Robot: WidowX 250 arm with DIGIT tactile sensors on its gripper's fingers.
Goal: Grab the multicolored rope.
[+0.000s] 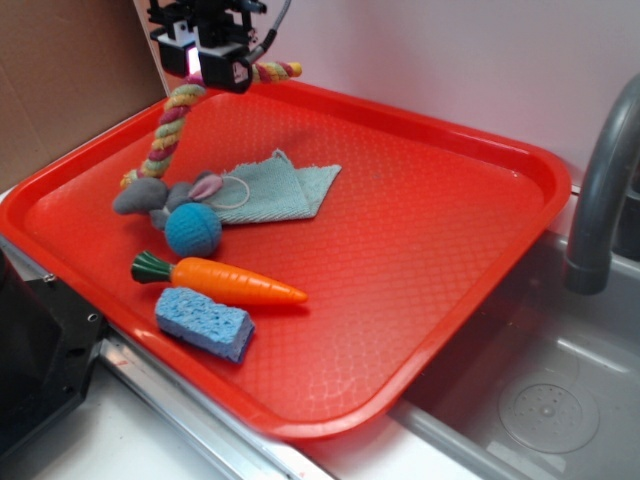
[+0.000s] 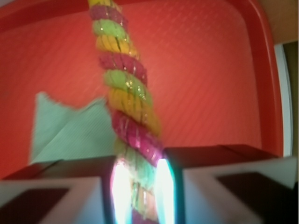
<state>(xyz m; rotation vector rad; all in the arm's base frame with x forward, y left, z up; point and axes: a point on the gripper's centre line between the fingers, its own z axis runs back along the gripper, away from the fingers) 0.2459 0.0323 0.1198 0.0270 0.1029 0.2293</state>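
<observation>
The multicolored rope [image 1: 168, 125] is a twisted cord of pink, yellow and green strands. My gripper [image 1: 213, 62] hangs above the tray's far left corner and is shut on the rope near one end. From the jaws the long part droops down to the tray by the grey plush toy, and a short end [image 1: 277, 71] sticks out to the right. In the wrist view the rope [image 2: 125, 93] runs up from between my fingers [image 2: 122, 191], which pinch it tightly.
On the red tray [image 1: 420, 250] lie a grey plush toy [image 1: 150, 195], a teal ball [image 1: 193, 229], a light green cloth [image 1: 270, 187], an orange carrot [image 1: 225, 280] and a blue sponge [image 1: 204, 322]. A sink with a grey faucet [image 1: 600, 180] is at right.
</observation>
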